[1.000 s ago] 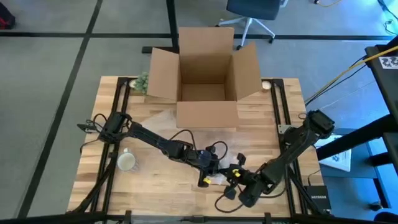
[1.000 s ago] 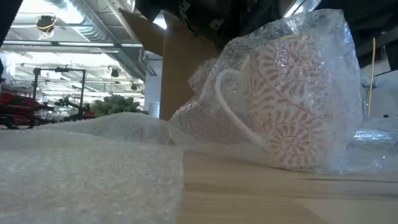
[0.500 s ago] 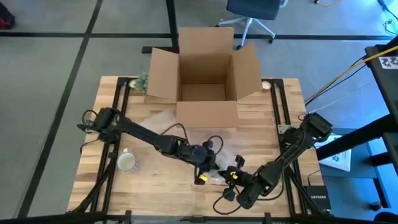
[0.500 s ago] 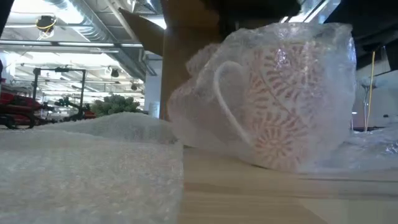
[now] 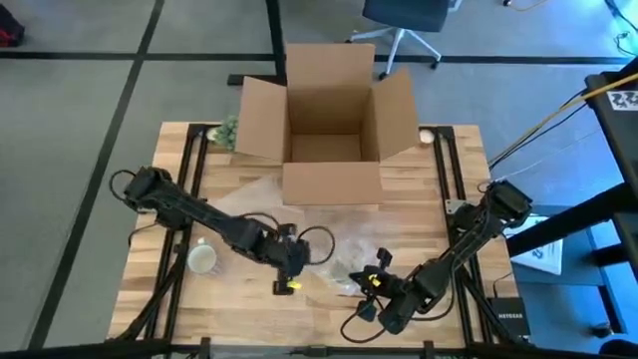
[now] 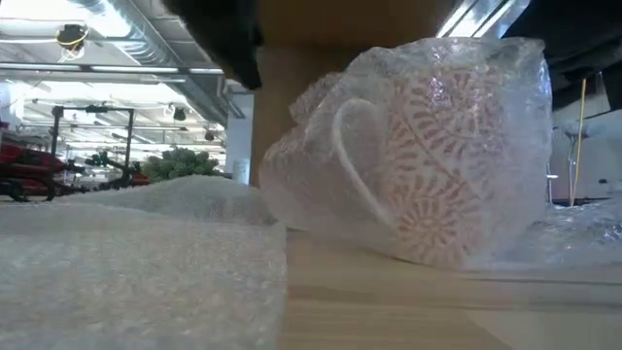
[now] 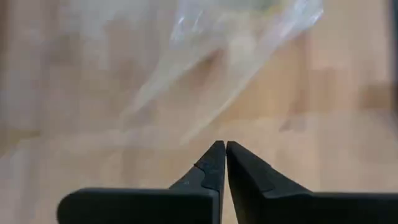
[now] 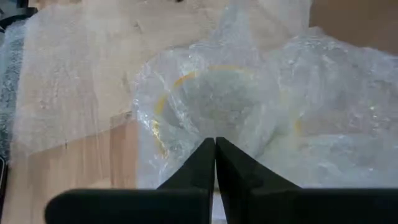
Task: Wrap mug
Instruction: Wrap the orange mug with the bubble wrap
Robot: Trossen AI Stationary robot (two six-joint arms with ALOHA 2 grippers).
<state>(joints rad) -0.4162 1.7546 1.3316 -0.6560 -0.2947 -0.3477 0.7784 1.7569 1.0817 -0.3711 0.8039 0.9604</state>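
1. Your mug (image 6: 428, 165) sits on the wooden table (image 5: 239, 304) near its front edge, swaddled in crinkled clear bubble wrap (image 8: 236, 99); white, with red lace print and a looped handle.
2. Only the low view shows that pattern; from above it's a glassy lump.
3. Right gripper (image 8: 215, 149): fingers pressed together, empty, above the wrapped mug.
4. Left gripper (image 7: 224, 152): closed, empty, just left of it.
5. An open cardboard box (image 5: 324, 120) stands behind.
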